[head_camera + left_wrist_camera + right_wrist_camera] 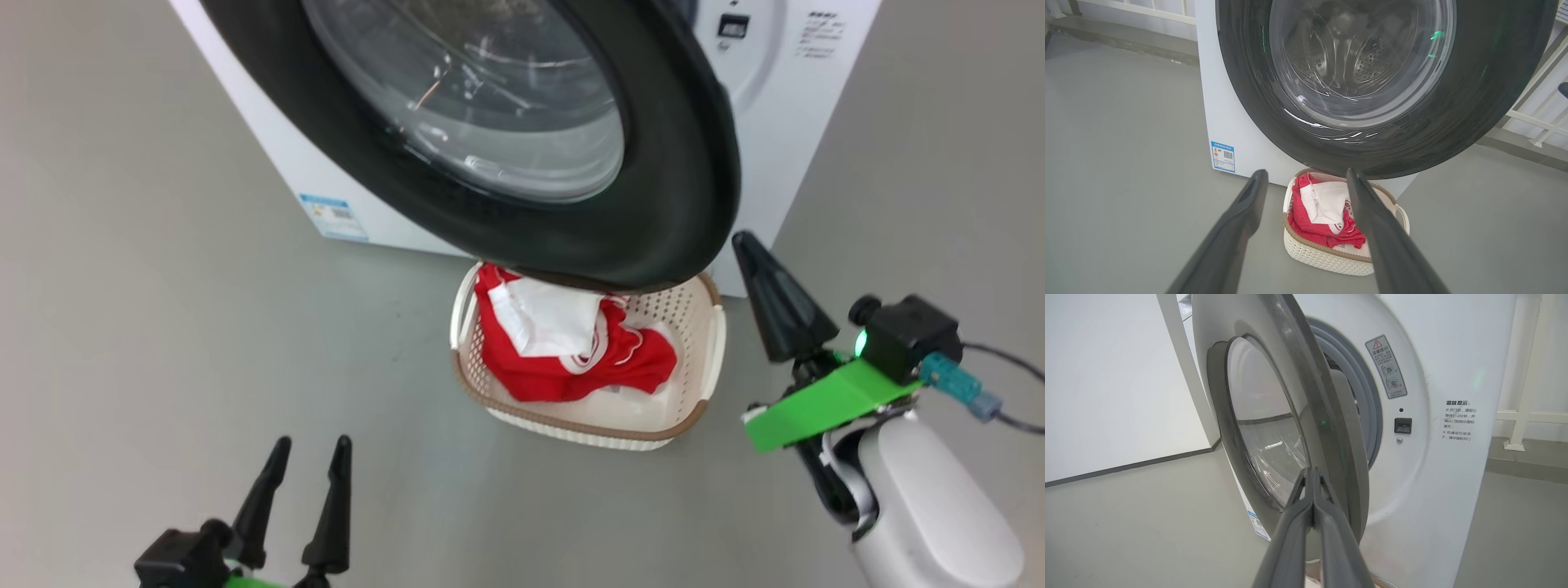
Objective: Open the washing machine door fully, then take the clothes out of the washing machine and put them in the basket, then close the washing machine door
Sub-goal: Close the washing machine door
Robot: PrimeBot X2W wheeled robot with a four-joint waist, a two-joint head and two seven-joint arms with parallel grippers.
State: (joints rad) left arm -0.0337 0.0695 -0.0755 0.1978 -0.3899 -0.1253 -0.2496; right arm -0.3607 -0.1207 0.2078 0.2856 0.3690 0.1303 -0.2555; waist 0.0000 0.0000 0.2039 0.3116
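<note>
Washing machine door [1265,428]: rigid, hinged, glossy rim judged slippery; best pushed at free edge just ahead of right gripper [1312,471], fingers pressed together.

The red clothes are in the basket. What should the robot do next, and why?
Probably push the door shut with the right end effector: the clothes lie in the basket, the door stands ajar, and that end effector, closed, points at its rim.

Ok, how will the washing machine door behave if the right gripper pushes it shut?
The washing machine door looks rigid, so it should swing as one piece on its hinge. Its glossy rim may let the shut right gripper slip. The bulging glass suggests weight, so it probably needs a steady push.
</note>
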